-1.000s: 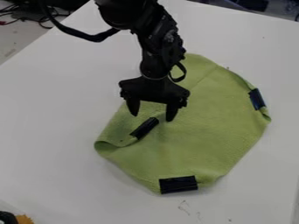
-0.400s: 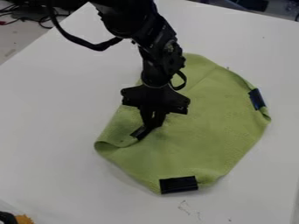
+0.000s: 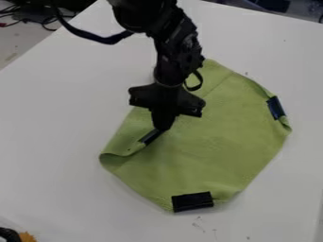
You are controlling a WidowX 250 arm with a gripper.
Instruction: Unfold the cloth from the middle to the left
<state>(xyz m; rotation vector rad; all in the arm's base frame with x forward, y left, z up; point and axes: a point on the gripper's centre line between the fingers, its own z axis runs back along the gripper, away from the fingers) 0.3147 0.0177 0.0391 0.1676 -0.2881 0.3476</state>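
- Camera view: the black arm [image 3: 180, 47] comes in from the top edge, and its end effector [image 3: 163, 126] hangs down over the left part of the green cloth [image 3: 214, 137].
- The end effector is closed, its two fingers drawn together on the upper end of a black strip [image 3: 148, 137]; the dark parts merge there, so the exact grip is hard to make out, but it seems to have hold of the strip.
- That black strip lies at a slant on the cloth's folded-over flap, with its lower end pointing down and to the left.
- The cloth lies on the white worktop [image 3: 56, 123], its left corner turned inward over the rest and the fold rounded into a loose curl at the lower left.
- A wide black strip [image 3: 192, 202] sits on the cloth's bottom edge, nearly level.
- A dark blue-black strip [image 3: 276, 108] sits upright and slightly tilted at the right edge, where the border of the cloth curls up.
- A loop of black cable [image 3: 95, 39] hangs beside the arm at the upper left.
- An orange thing [image 3: 27, 237] shows at the lower left, beside a black one [image 3: 9, 234].
- Faint scribbled marks lie on the worktop below the cloth.
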